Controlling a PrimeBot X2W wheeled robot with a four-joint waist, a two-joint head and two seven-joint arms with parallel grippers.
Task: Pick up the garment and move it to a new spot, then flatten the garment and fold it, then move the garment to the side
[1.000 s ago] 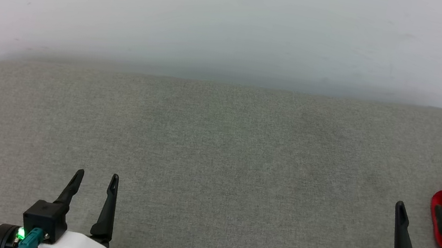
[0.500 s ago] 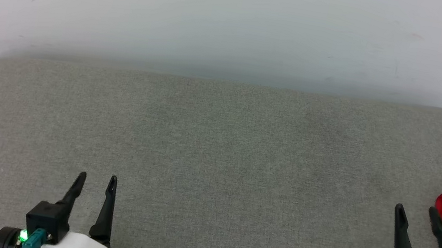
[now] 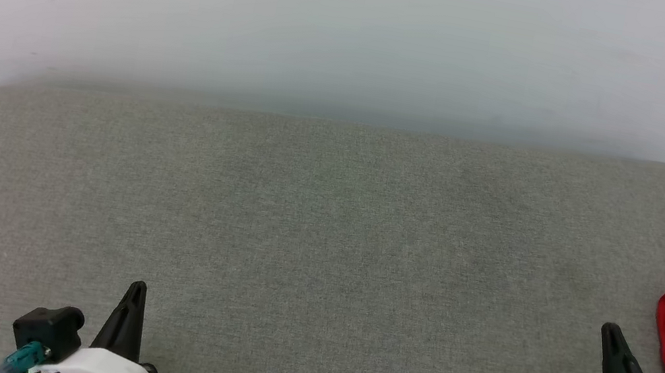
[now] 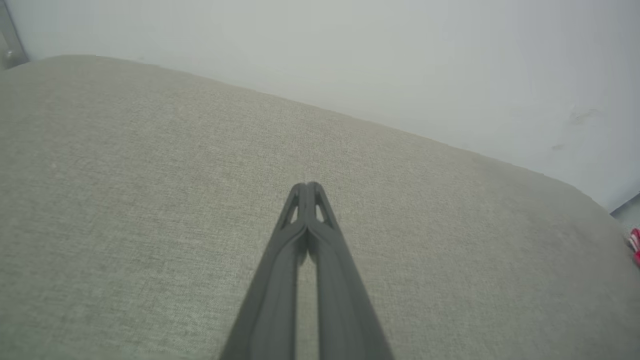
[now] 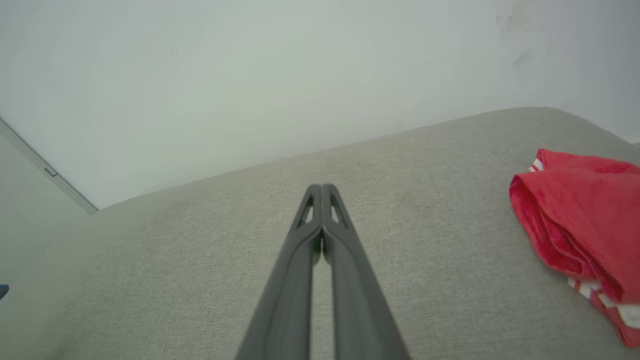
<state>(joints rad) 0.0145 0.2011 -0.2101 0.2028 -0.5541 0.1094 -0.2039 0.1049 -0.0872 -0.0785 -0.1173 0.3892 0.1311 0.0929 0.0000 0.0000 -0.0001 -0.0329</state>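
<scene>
Near the closed right gripper (image 5: 321, 188), its wrist view reveals garment (image 5: 585, 210) folds.

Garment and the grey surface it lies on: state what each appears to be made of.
The garment: soft cloth, probably a jersey knit, matte red. It slumps in rounded folds, with white-striped trim at its edge. The grey surface: likely woven upholstery fabric over padding. A fine heathered weave shows, its far corners are rounded, and it is matte with no sheen.
</scene>
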